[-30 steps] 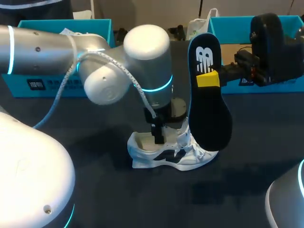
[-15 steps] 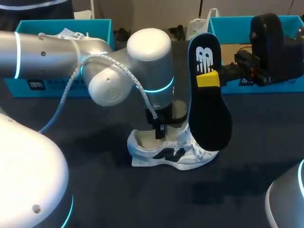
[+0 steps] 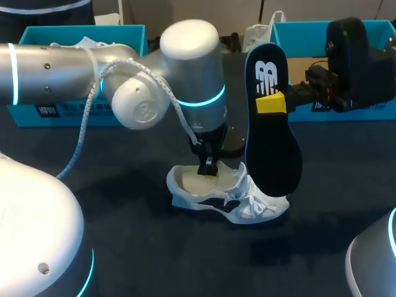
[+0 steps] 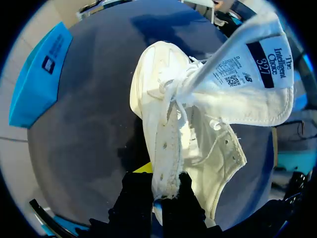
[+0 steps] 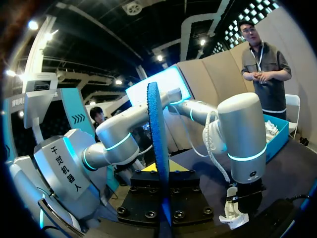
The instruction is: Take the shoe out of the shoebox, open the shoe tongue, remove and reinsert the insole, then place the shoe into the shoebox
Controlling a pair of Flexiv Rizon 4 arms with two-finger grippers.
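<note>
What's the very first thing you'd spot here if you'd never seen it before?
The big black insole stands upright in the air, pinched by the right gripper, with its lower end near the shoe's laces. Next comes the white shoe sitting on the dark table, with the left gripper clamped on the edge of its opening.

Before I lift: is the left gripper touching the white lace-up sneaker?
Touching. The left wrist view shows the left gripper pinching the white lace-up sneaker's eyelet edge between both fingers.
</note>
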